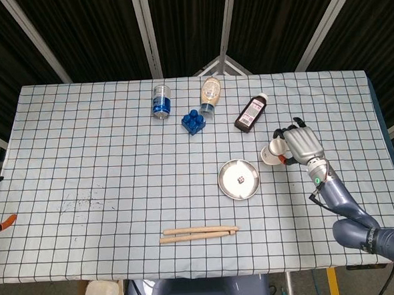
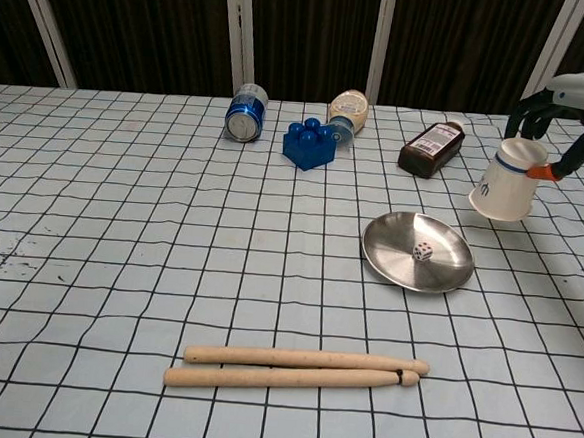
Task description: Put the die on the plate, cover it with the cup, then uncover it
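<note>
Checked table: die on plate.

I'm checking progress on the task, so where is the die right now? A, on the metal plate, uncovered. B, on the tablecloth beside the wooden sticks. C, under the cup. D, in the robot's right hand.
A: the die sits bare on the plate, while the right hand holds the cup off to the side.

bare cloth btwn cup & plate
</note>
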